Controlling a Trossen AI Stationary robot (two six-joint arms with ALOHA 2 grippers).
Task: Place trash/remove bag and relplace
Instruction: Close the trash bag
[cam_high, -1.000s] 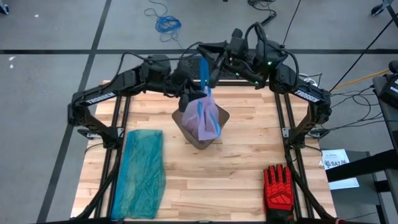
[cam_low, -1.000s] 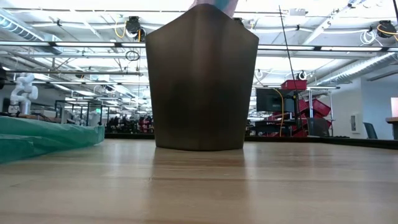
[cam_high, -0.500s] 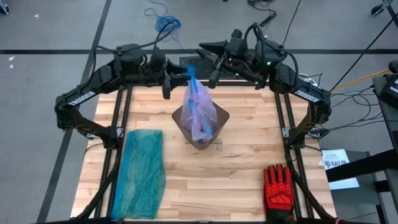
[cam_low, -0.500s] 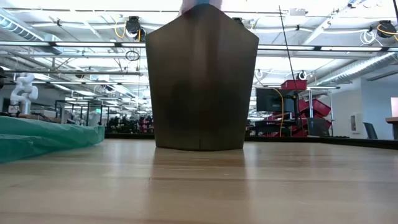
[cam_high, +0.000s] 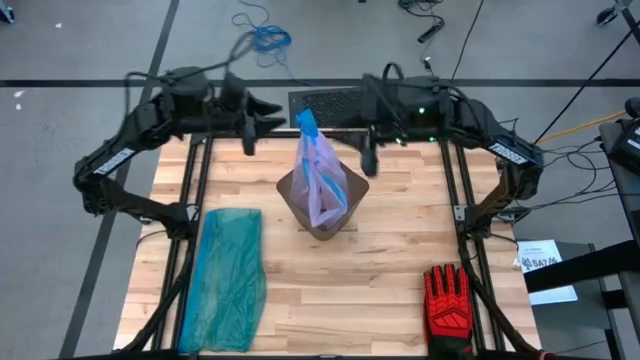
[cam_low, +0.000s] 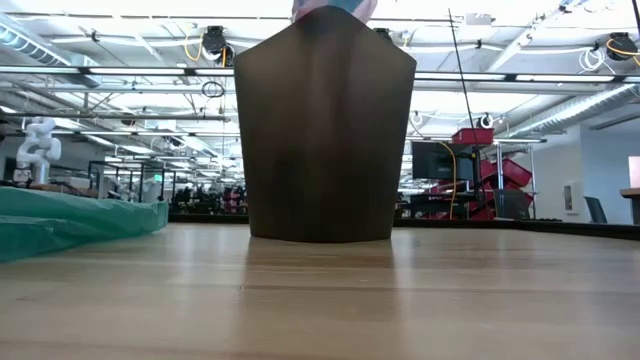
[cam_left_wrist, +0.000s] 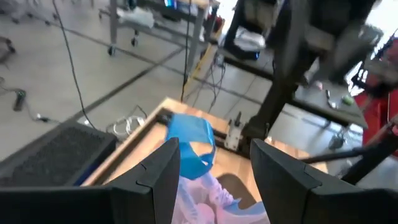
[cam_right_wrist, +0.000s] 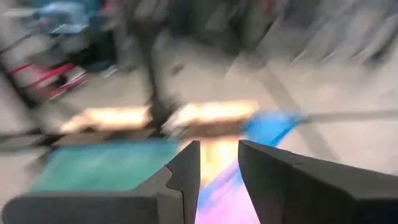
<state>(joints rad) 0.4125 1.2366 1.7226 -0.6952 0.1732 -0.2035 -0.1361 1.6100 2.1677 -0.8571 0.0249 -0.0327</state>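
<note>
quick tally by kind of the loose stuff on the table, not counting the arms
plastic bags: 2, the pinkish bag with blue drawstring standing up out of the bin, and the teal-green bag lying flat
bins: 1, the dark brown bin
gloves: 1, the red-and-black work glove
total: 4

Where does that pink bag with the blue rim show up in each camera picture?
High view: the bag stands up out of the brown bin, table centre.
Low view: only its tip above the bin, top edge.
Left wrist view: lower centre.
Right wrist view: lower centre, blurred.
Shared landmark: its blue rim.
</note>
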